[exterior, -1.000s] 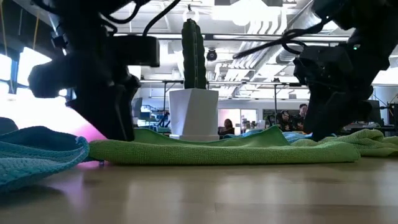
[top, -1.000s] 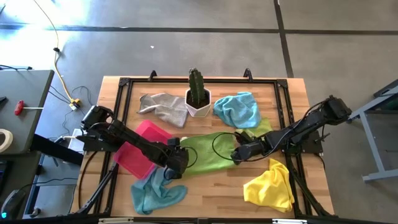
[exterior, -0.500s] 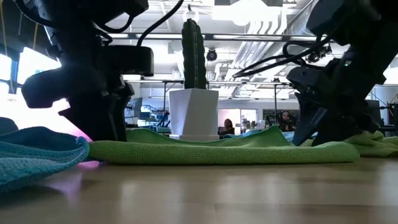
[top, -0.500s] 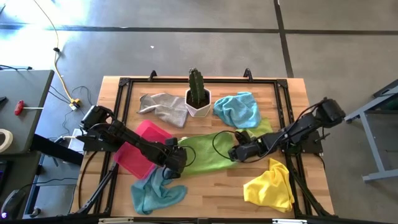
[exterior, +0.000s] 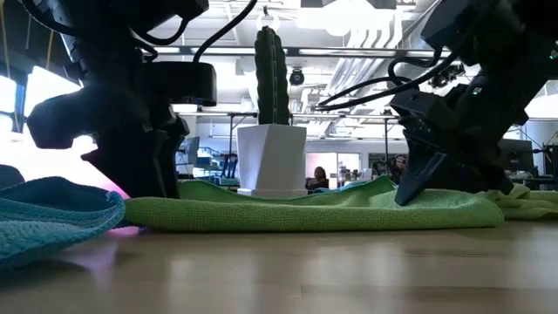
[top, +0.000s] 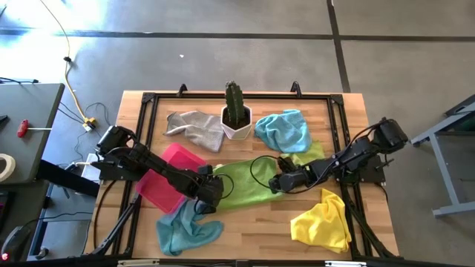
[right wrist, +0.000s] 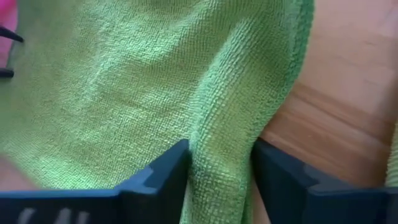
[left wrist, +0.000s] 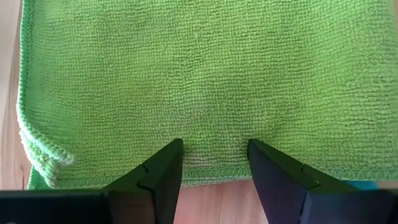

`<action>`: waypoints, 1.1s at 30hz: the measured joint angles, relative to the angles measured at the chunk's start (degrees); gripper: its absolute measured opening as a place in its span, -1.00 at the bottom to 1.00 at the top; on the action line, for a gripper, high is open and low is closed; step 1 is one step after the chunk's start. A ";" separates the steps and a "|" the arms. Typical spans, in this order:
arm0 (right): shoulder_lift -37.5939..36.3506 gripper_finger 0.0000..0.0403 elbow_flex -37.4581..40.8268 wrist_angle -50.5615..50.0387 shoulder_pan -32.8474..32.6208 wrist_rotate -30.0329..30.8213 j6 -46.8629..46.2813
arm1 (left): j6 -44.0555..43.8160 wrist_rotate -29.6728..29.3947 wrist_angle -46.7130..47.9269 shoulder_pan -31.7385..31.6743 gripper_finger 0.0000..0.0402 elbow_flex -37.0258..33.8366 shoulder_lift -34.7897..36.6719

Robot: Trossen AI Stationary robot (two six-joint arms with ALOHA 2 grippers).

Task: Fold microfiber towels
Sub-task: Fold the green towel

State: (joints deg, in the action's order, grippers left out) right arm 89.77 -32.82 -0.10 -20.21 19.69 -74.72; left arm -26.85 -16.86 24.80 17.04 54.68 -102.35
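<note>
A lime green towel (top: 249, 180) lies spread on the table's middle; its far right end is bunched. My left gripper (top: 211, 191) is open, fingers pointing down at the towel's left edge (left wrist: 205, 168). My right gripper (top: 277, 183) is open and low over the towel's right part, with a raised fold (right wrist: 224, 143) between its fingers. In the low view both grippers reach down to the towel (exterior: 305, 209): my left gripper (exterior: 144, 179) at the towel's left end, my right gripper (exterior: 410, 192) farther to the picture's right. My left gripper's fingertips (left wrist: 165, 158) stand just inside the towel's hemmed left edge, coming from above. I cannot tell whether they touch the cloth. My right gripper straddles a raised fold of the green towel (right wrist: 217, 174). The cloth lies against the inner sides of both fingers (right wrist: 168, 171). The fingers slant down from the table's right, and the towel lies on the table.
A pink tray (top: 167, 178) lies under my left arm. A teal towel (top: 185, 228) is at the near left, a yellow one (top: 323, 219) at the near right. A grey towel (top: 194, 126), a potted cactus (top: 237, 119) and a light blue towel (top: 283, 130) are at the back.
My right gripper has gone a little toward the table's left and down onto the green towel, tipping so its fingers slant into the cloth.
</note>
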 joint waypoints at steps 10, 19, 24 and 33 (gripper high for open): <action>0.07 -0.96 -0.01 -0.06 -0.07 -3.44 2.41 | -0.09 -0.04 -1.01 0.00 -0.14 0.00 -0.04; -2.52 -0.98 -0.17 -6.17 -0.09 -5.05 2.95 | -1.49 2.17 -0.24 0.03 -0.14 0.97 0.02; -5.48 -0.99 -2.07 -15.56 -0.09 -4.37 2.73 | 0.18 3.51 -0.20 1.14 -0.14 4.49 0.07; -4.35 -1.00 -17.95 -43.99 1.06 -3.42 6.59 | 3.08 3.52 1.20 3.88 -0.14 11.14 0.13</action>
State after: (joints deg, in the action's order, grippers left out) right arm 85.42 -50.77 -44.09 -19.14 16.27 -68.13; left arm -23.77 -13.34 25.99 20.92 65.82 -102.21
